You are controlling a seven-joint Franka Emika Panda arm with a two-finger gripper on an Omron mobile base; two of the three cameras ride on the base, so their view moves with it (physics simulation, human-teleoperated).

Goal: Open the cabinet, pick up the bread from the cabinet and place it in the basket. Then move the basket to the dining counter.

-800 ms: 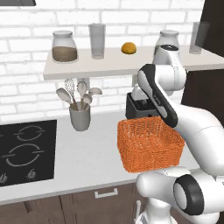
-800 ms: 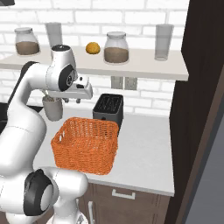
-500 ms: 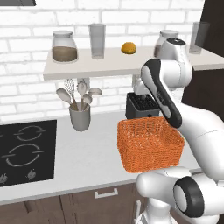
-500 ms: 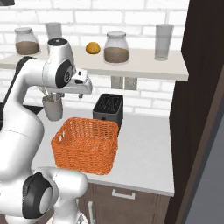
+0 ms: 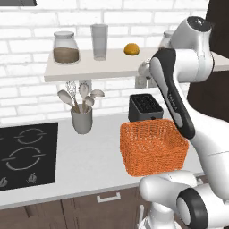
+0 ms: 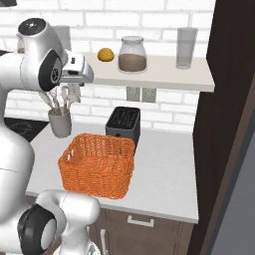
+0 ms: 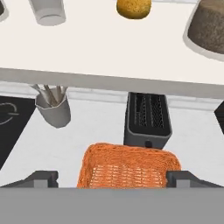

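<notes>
The bread, a small golden bun, lies on the white shelf between a glass and a jar. Below it, the orange wicker basket stands on the grey worktop in front of the black toaster. My gripper hangs open and holds nothing. It is at the shelf's front edge, above the basket and below and in front of the bun. The dining counter is out of view.
A black toaster sits behind the basket. A grey utensil cup stands to its left, by a black hob. Jars and glasses flank the bun. A tall dark panel stands at the right.
My arm has lifted the open gripper from in front of the toaster to the shelf's edge. The bun and the basket have not moved.
</notes>
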